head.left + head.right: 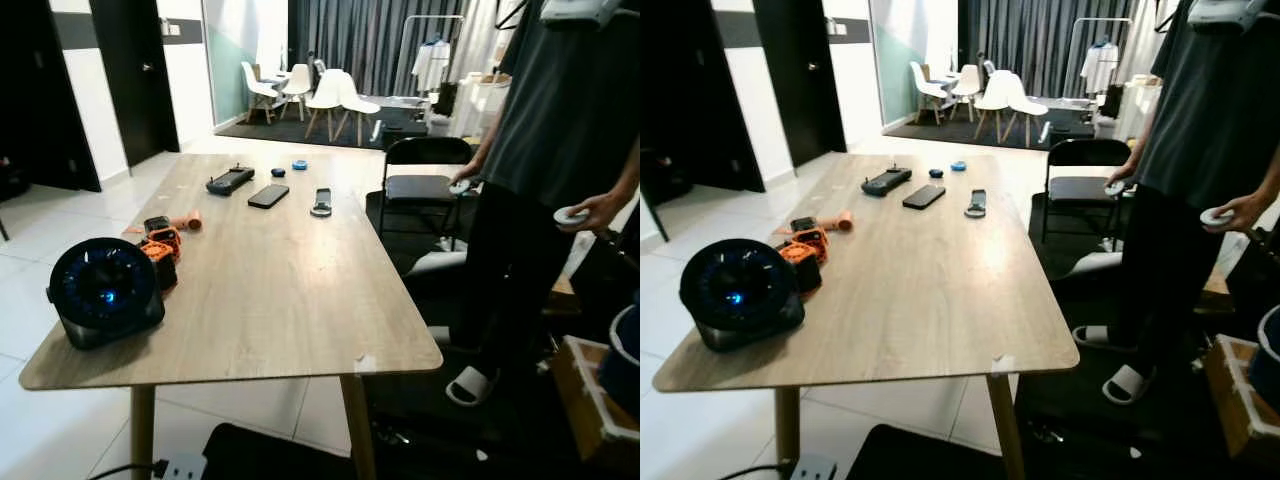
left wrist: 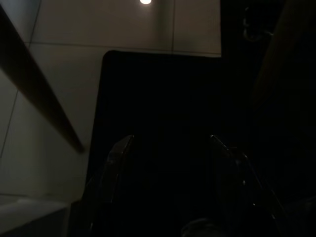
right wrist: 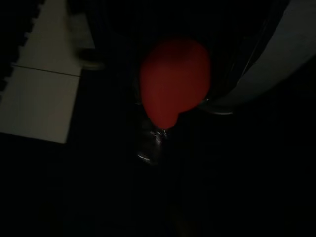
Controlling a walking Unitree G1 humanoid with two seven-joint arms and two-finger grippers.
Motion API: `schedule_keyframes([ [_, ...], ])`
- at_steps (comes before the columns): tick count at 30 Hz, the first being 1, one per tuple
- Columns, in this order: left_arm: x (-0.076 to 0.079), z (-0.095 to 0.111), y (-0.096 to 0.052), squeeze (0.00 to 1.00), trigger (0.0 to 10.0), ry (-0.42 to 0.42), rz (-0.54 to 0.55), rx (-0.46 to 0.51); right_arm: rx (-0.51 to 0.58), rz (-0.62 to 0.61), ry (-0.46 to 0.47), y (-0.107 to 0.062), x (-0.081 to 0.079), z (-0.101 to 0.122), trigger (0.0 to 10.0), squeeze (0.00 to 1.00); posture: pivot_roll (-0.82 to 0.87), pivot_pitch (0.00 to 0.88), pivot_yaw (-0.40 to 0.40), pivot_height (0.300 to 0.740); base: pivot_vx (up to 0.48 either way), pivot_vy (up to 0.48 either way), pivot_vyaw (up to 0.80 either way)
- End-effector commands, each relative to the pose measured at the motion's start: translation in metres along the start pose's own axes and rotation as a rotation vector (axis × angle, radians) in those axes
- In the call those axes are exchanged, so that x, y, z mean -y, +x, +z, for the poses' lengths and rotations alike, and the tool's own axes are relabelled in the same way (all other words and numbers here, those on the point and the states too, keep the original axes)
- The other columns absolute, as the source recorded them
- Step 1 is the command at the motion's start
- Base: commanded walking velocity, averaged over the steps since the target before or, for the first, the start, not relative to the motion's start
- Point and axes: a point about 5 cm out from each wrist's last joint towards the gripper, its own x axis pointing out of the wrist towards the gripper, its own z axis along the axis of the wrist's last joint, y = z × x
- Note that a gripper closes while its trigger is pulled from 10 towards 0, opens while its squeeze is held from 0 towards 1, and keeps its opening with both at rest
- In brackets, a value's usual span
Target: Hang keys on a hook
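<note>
The right wrist view is nearly black: a red blob (image 3: 174, 81) stays unidentifiable.

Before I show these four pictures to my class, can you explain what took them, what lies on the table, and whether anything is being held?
A walking humanoid robot with two arms took them. The two bright pictures come from the paired cameras in its head, looking down at a wooden table. On it lie a round black fan, an orange and black gadget, a dark handheld controller, a phone and a remote. A person stands at the robot's right.

The two dark pictures come from cameras on the wrists, with both arms hanging low. The left gripper has its fingers apart with nothing between them. The right gripper seems to grip a red, heart-shaped tag, possibly the keys' fob; it is too dark to be sure.
</note>
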Motion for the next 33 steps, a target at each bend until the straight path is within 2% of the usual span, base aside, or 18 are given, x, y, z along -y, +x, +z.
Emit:
schedule_keyframes([
  [1, -0.0003, -0.0072, -0.0029, 0.00, 10.0, -0.006, 0.000, -0.026, 0.000, -0.008, 0.013, -0.0007, 0.0023, -0.0019, 10.0, 0.00, 0.08, 0.043, -0.016, 0.740, -0.319, 0.000, 0.00],
  [20, -0.0012, -0.0059, -0.0027, 0.00, 10.0, 0.000, -0.005, -0.020, 0.001, -0.008, 0.013, -0.0007, 0.0015, -0.0017, 10.0, 0.00, 0.08, 0.031, -0.010, 0.740, -0.319, 0.000, 0.00],
  [33, -0.0017, -0.0048, -0.0021, 0.00, 10.0, 0.009, -0.006, -0.021, -0.005, -0.009, 0.017, -0.0015, 0.0014, -0.0049, 10.0, 0.00, 0.08, 0.031, -0.006, 0.740, 0.000, 0.000, 0.00],
])
